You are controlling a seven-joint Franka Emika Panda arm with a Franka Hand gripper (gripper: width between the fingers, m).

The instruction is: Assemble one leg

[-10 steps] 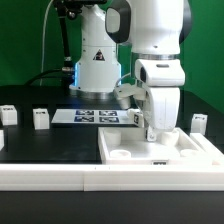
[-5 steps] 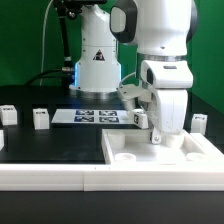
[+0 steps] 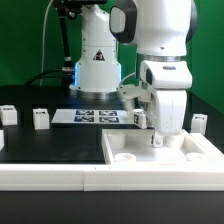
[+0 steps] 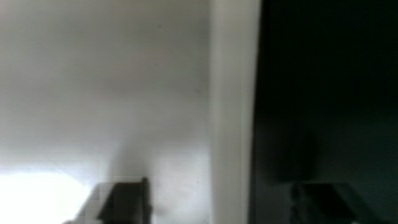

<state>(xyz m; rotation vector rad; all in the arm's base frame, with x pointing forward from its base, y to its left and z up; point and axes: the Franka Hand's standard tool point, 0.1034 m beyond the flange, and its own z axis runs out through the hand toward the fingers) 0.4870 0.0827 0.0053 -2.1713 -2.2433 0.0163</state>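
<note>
Gripper (image 3: 157, 138) sits low at the back edge of the panel (image 3: 130, 150), pointing straight down. In the wrist view its fingertips (image 4: 125, 200) are spread apart with nothing pinched, and the panel's edge runs between them (probably letting go of the panel, my guess). Leg (image 3: 198, 123) is not held. It stands on the table (image 3: 60, 140) just behind the panel's back corner, exterior view's right, seemingly upright with long axis vertical; facing too small to read. Second leg (image 3: 40, 119) stands well apart from the panel, exterior view's left.
</note>
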